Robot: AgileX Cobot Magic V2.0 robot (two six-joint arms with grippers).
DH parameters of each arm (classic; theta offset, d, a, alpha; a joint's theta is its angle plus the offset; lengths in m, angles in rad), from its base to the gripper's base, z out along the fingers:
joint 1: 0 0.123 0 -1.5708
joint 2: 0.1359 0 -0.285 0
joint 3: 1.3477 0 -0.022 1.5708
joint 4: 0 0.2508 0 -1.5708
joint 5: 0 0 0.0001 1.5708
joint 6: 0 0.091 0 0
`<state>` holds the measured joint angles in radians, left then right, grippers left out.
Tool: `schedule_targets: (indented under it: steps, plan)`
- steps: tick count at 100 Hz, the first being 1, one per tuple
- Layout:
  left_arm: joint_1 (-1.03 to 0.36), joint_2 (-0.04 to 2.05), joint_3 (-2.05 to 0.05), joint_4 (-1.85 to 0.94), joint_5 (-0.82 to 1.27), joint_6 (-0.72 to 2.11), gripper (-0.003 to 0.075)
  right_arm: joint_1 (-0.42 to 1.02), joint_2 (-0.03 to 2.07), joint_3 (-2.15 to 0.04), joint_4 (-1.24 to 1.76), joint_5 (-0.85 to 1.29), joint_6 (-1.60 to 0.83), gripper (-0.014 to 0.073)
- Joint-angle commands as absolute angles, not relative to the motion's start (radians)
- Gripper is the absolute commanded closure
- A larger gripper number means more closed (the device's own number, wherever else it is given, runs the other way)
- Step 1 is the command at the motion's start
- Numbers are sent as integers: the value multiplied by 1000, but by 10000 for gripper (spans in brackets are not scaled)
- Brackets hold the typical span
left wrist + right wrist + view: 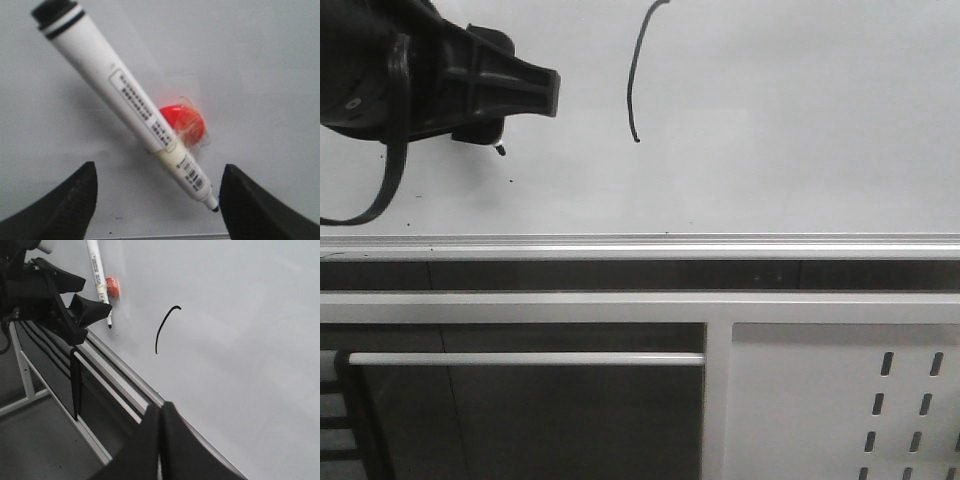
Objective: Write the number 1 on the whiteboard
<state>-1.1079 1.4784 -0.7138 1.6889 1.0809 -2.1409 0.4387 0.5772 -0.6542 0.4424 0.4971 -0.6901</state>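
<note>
The whiteboard (pixel 800 120) fills the upper front view, with its silver rail (pixel 640 245) along the lower edge. The number 1 (pixel 632 90) is a thin, curved black stroke with a small hook at its top, also seen in the right wrist view (pixel 161 332). At the top left my left gripper (pixel 525 105) is open. Its fingers stand wide apart on either side of a white marker (pixel 125 105). The marker lies slanted against the board over a red round piece (pixel 187 122), tip beside one finger (pixel 250 200). My right gripper (pixel 161 412) is shut and empty, near the rail.
Below the rail are a pale metal panel with slotted holes (pixel 840 400), a horizontal frame bar (pixel 525 358) and dark open space. A black cable (pixel 390 180) loops down from the left arm. Tiny black specks (pixel 512 181) dot the board.
</note>
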Motion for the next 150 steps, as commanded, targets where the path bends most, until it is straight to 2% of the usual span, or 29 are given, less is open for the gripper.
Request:
schedule_targets:
  steps: [1, 22, 42, 55, 69, 74, 76, 78, 79, 88, 108, 150]
  plan:
    - [-1159, 1436, -729, 1726, 1194, -2104, 244, 432, 578, -678, 451, 424, -694, 669]
    - [-1293, 1390, -729, 1702, 1267, -2044, 246, 432, 578, -678, 451, 422, -694, 669]
    - [-1418, 1296, -729, 1491, 1267, -1923, 247, 432, 573, -678, 451, 436, -694, 669]
    - [-1533, 1194, -729, 1416, 1267, -1836, 286, 432, 557, -678, 450, 439, -694, 669]
    - [-1657, 1064, -729, 1385, 1267, -1803, 417, 432, 539, -678, 446, 448, -694, 669]
    - [-1702, 1017, -729, 1385, 1267, -1784, 507, 432, 532, -678, 445, 456, -694, 669]
    - [-1714, 1005, -729, 1385, 1267, -1781, 519, 432, 530, -678, 445, 457, -694, 669]
    - [-1736, 984, -729, 1385, 1267, -1765, 576, 432, 528, -678, 438, 461, -694, 669]
    - [-1741, 979, -729, 1385, 1267, -1765, 576, 432, 528, -678, 436, 462, -694, 669]
    - [-1810, 923, -729, 1385, 1267, -1716, 742, 432, 518, -678, 427, 473, -694, 669]
    - [-1915, 886, -729, 1385, 1267, -1681, 738, 432, 495, -678, 427, 512, -692, 669]
    - [-1925, 886, -739, 1400, 1261, -1677, 738, 432, 490, -678, 427, 516, -692, 669]
